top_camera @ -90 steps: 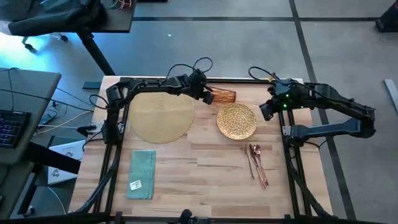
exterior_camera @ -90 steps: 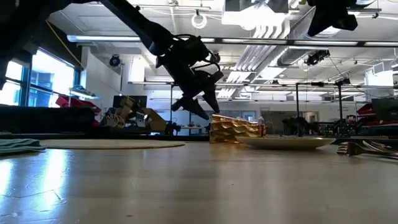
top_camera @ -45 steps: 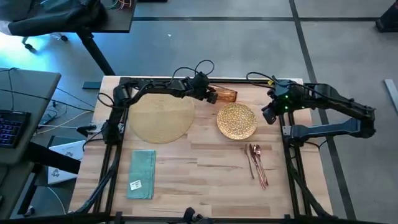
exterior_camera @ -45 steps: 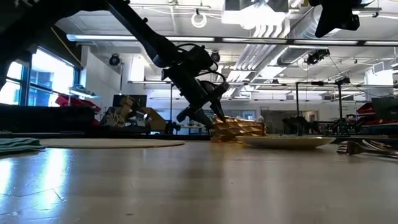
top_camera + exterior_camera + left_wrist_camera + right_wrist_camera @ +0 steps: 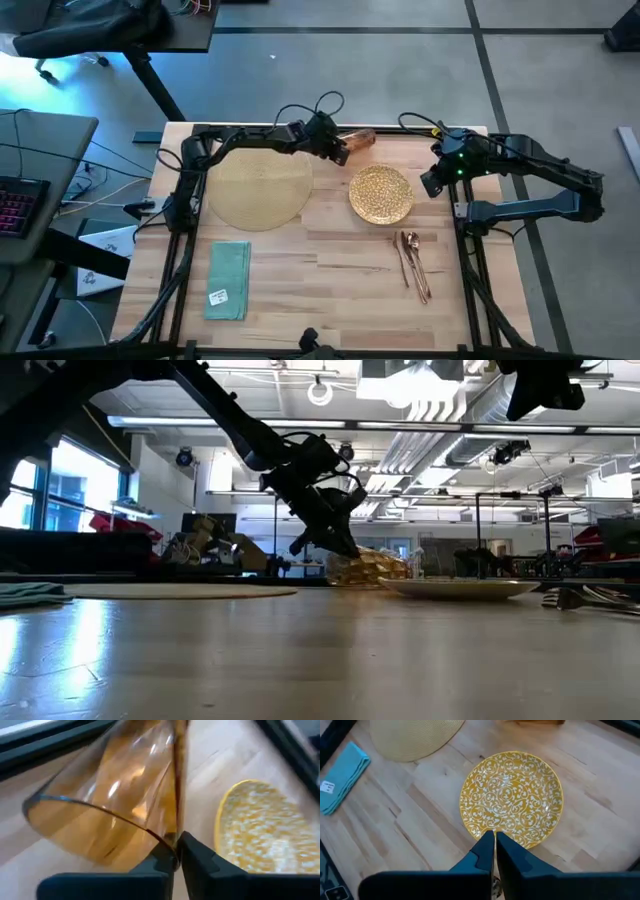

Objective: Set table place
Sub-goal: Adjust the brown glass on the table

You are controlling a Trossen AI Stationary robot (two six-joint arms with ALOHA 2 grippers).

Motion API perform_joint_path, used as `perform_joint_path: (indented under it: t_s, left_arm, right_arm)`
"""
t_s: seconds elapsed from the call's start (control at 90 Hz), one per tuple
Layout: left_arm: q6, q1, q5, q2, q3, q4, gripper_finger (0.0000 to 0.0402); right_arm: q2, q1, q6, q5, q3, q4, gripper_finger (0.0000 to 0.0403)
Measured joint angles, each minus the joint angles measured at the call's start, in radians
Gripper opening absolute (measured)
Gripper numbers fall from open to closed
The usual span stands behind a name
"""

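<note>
The big light-wood table holds many things. A round pale-gold woven placemat lies on the left part. Just right of it lies a smaller round gold plate with swirly patterns. A folded teal cloth napkin with a small white tag lies near the front left. A silver fork, copper spoon and knife lie together in a bunch near the front right. A grey desk with a keyboard stands off to the left of the table.

The left gripper is at the back edge of the table, between the placemat and the plate. Its fingers are pinched tight on the rim of a see-through amber glass cup. The cup is tipped over on its side, and it sits just behind the plate.

The right gripper hangs just beside the right edge of the plate. Its fingers are pressed together with nothing between them.

The low view shows the cup tilted, with one end up off the wood, which the high view does not show. The left wrist view shows the thin cup rim squeezed between the two dark fingers. The right wrist view shows the plate right ahead of that gripper's own fingertips.
</note>
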Motion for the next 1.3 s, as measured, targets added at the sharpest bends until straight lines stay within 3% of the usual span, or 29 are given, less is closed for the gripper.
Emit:
perform_joint_path:
  t_s: [0.189, 0.4, 0.578, 0.733, 1.011, 1.3]
  left_arm:
    - [0.060, -0.018, 0.010, -0.079, 0.105, -0.188, 0.0001]
    - [0.237, -0.028, -0.030, -0.127, 0.414, -0.671, 0.0000]
    - [0.401, -0.028, -0.138, -0.054, 0.731, -1.051, 0.0000]
    - [0.512, -0.039, -0.215, 0.044, 0.886, -1.325, 0.0000]
    - [0.781, -0.094, -0.377, 0.086, 0.870, -1.422, 0.0000]
    - [1.314, -0.172, -0.587, 0.145, 0.871, -1.420, 0.0000]
  right_arm:
    - [0.000, 0.000, -0.001, -0.005, 0.000, 0.006, 0.0000]
    - [0.000, 0.000, -0.010, 0.055, 0.000, 0.040, 0.0000]
    - [0.000, 0.000, -0.038, 0.138, 0.000, 0.047, 0.0000]
    - [0.000, 0.000, -0.065, 0.180, 0.000, 0.047, 0.0000]
    - [0.000, 0.000, -0.091, 0.211, -0.004, 0.045, 0.0000]
    - [0.000, 0.000, -0.091, 0.223, -0.004, 0.045, 0.0000]
